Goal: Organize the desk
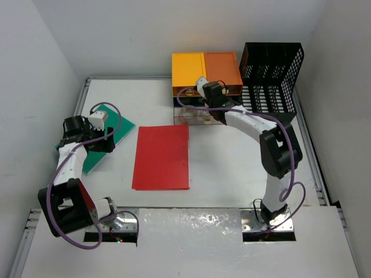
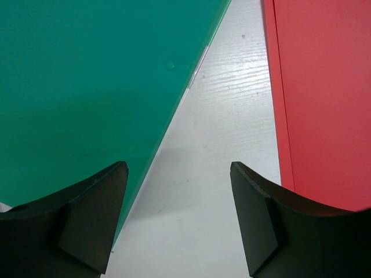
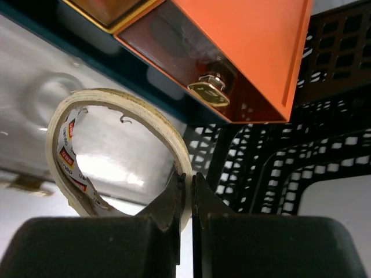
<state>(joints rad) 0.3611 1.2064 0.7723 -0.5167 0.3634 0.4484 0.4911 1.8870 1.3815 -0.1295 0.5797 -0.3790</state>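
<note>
The white desk (image 1: pixel 232 168) carries a green folder (image 1: pixel 119 130) at the left and a red folder (image 1: pixel 162 156) in the middle. My left gripper (image 1: pixel 104 139) is open and empty over the green folder's right edge; in the left wrist view its fingers (image 2: pixel 95 223) frame bare desk (image 2: pixel 191 191) between the green folder (image 2: pixel 87 81) and the red folder (image 2: pixel 324 98). My right gripper (image 3: pixel 188 185) is shut on the rim of a cream tape roll (image 3: pixel 124 107), held in front of the orange drawer (image 3: pixel 232 52). The roll is hidden in the top view.
An orange-and-yellow drawer unit (image 1: pixel 206 72) stands at the back centre, with its silvery lower drawers (image 1: pixel 194 116) beneath. A black mesh file rack (image 1: pixel 271 75) stands to its right and fills the right of the right wrist view (image 3: pixel 301 156). Metal rails (image 1: pixel 310 156) edge the desk.
</note>
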